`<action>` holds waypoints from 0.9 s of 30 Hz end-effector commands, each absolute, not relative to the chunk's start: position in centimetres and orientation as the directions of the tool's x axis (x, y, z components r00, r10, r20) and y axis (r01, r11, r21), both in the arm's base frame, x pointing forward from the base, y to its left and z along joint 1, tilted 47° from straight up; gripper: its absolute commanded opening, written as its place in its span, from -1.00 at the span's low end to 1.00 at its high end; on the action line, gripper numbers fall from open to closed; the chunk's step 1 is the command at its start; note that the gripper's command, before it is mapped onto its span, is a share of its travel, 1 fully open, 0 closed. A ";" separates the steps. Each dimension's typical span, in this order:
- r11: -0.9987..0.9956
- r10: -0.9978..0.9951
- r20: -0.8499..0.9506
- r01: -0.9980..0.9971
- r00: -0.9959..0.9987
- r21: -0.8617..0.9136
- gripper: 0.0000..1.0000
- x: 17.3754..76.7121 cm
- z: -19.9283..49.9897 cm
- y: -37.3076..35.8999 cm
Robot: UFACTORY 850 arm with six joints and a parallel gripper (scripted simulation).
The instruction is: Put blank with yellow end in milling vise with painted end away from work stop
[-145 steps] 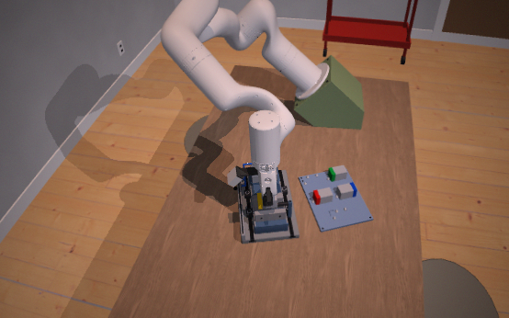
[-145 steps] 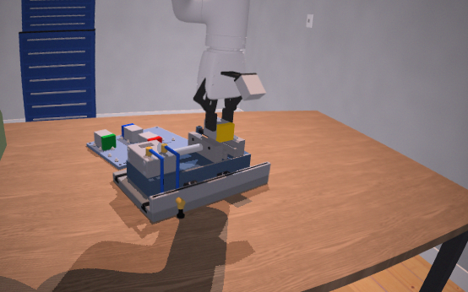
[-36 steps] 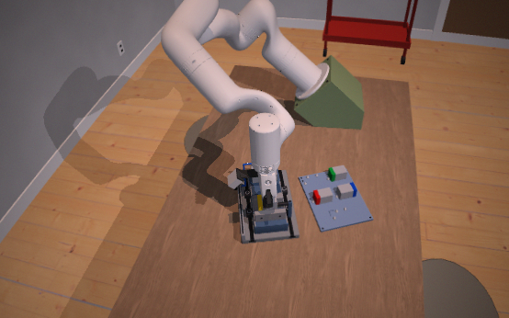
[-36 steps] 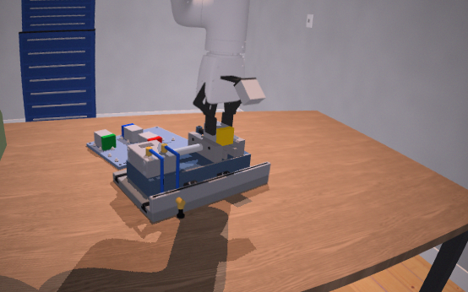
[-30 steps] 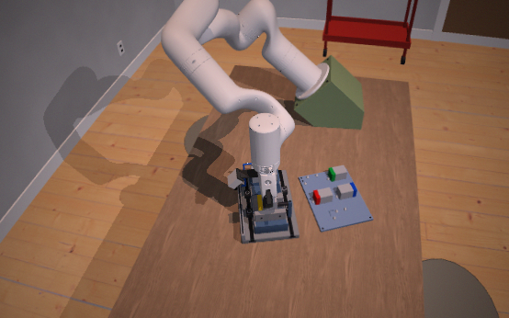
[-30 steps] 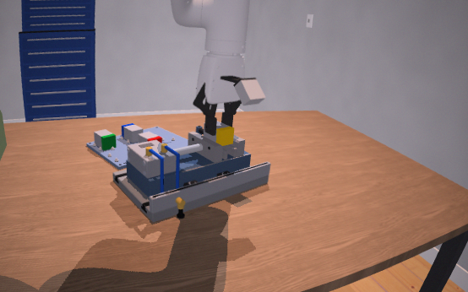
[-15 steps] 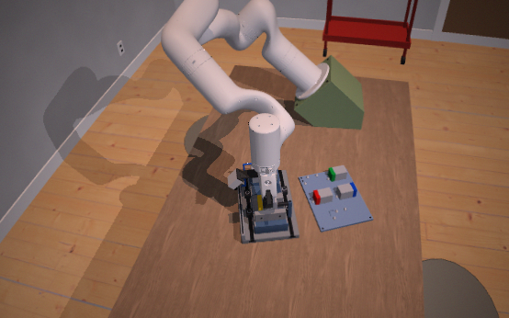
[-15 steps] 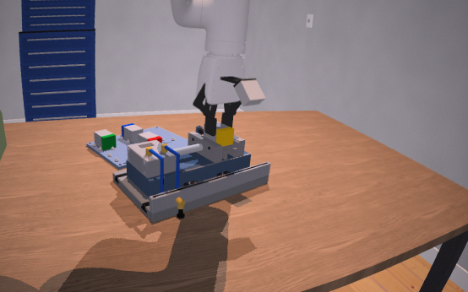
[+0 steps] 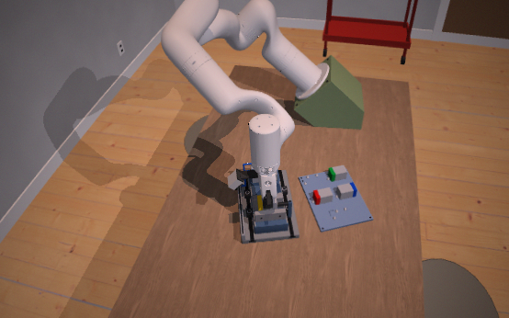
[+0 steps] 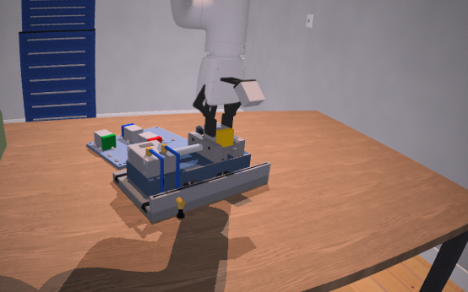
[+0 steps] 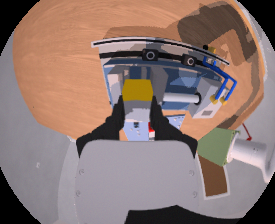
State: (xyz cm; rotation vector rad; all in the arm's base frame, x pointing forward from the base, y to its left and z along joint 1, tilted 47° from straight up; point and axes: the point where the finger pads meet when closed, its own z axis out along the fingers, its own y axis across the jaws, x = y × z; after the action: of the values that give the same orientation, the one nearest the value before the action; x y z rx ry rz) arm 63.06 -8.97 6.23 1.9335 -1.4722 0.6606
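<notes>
The fingers (image 10: 219, 119) pinch the yellow-ended blank (image 10: 224, 137) across its width, held from straight above, and the blank sits down in the vise (image 10: 194, 169) between the jaws, with only its upper part standing above the jaw tops. In the exterior view the yellow end points toward the near side of the vise, away from the infeed plate (image 10: 101, 148), which puts the painted end on the side away from the work stop, as the task wants. The blank's long axis runs along the jaw faces, crosswise to the vise's sliding direction, and the fingers close across that axis, one on each long side. The relation that matters now is how the blank's long side lies against the fixed jaw (image 10: 237, 145), the block without hoses; the hosed block (image 10: 148, 162) with its blue lines stands well apart on the near side. From these views I cannot tell whether the blank touches the fixed jaw or the stop rod, nor whether it rests on the low bars or hangs just above them; the wrist view shows only the yellow end ahead of the fingers. I judge the load nearly done, with seating and release left. The green (image 9: 332, 173), red (image 9: 317, 197) and blue-ended (image 9: 353, 188) blanks lie on the infeed plate on the worktop (image 9: 363, 276), inside its edges.
</notes>
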 end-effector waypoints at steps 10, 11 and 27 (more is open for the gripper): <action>-0.194 -0.660 0.706 -0.966 0.255 0.169 -1.00 63.2 6.1 -8.7; -0.194 -0.660 0.706 -0.966 0.255 0.169 -1.00 63.2 6.1 -8.7; -0.194 -0.660 0.706 -0.966 0.255 0.169 -1.00 63.3 5.7 -8.5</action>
State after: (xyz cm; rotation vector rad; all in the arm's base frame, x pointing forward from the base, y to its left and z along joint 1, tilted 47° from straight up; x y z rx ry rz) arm 63.17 -8.61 5.77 1.9335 -1.4722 0.6606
